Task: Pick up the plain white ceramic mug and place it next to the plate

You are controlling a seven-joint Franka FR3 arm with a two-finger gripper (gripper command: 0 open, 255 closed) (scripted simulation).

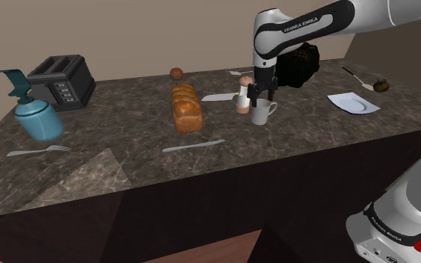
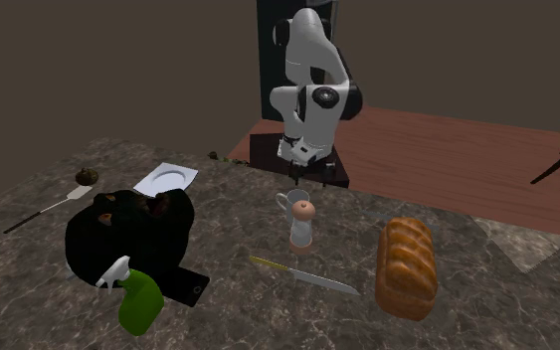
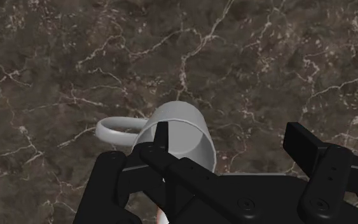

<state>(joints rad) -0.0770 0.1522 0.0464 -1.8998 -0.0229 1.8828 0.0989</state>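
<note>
The white mug (image 1: 261,113) is seen standing upright on the dark marbled surface (image 1: 126,127), with its handle turned toward the shoulder view's right. It is placed just beside a small shaker (image 1: 243,101) with a brown top, and a loaf of bread (image 1: 186,109) is found more to the shoulder view's left. The pincer (image 1: 262,95) is held directly above the mug, pointing down, and its fingers are spread wide. In the wrist view one finger (image 3: 161,141) is shown over the open mouth of the mug, while the other is kept apart from the mug's wall, so the mug is not clasped. The plate (image 1: 355,103), white and nearly square, is laid well apart from the mug, toward the shoulder view's right, near a spatula (image 1: 357,76). A knife (image 1: 194,146) is laid near the front edge of the surface, in front of the loaf.
</note>
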